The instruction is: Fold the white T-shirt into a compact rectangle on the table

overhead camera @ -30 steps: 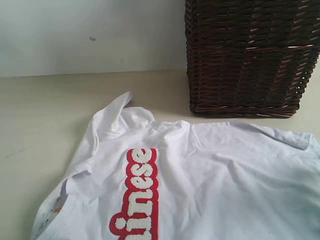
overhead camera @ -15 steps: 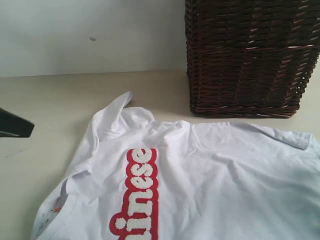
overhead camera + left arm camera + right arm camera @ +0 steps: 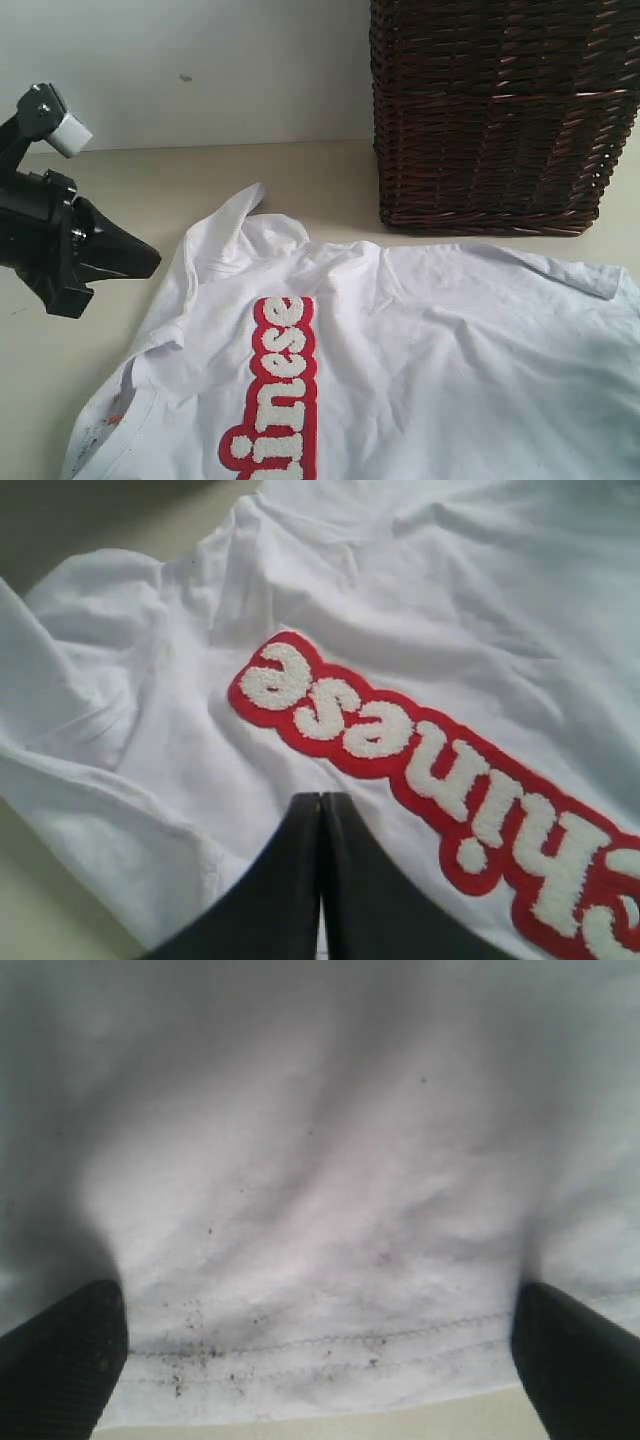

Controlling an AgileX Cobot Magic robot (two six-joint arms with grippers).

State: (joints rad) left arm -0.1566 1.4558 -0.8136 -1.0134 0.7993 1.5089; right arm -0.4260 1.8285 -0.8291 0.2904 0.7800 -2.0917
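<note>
The soft white cotton T-shirt [image 3: 430,340] lies spread and creased on the broad pale cream table [image 3: 80,190]. Its fuzzy white lettering outlined in red [image 3: 285,390] faces up.

The black left pincer [image 3: 150,263] has its jaws pressed together with nothing between them. In the exterior view its tip sits just beside the rumpled sleeve edge of the shirt. In the left wrist view the closed tip [image 3: 320,805] points at the cloth just short of the red lettering band [image 3: 400,740], and bare table shows behind it. Whether the tip touches the cloth I cannot tell.

The right pincer [image 3: 318,1360] is out of the exterior view. In its own wrist view its jaws stand wide, one dark finger [image 3: 60,1360] at each side. A double-stitched hem [image 3: 300,1345] flecked with dark specks runs between them, with a strip of table just past that hem.

The dark brown wicker basket [image 3: 500,110] stands well apart from the left pincer, beyond the shirt's far edge.
</note>
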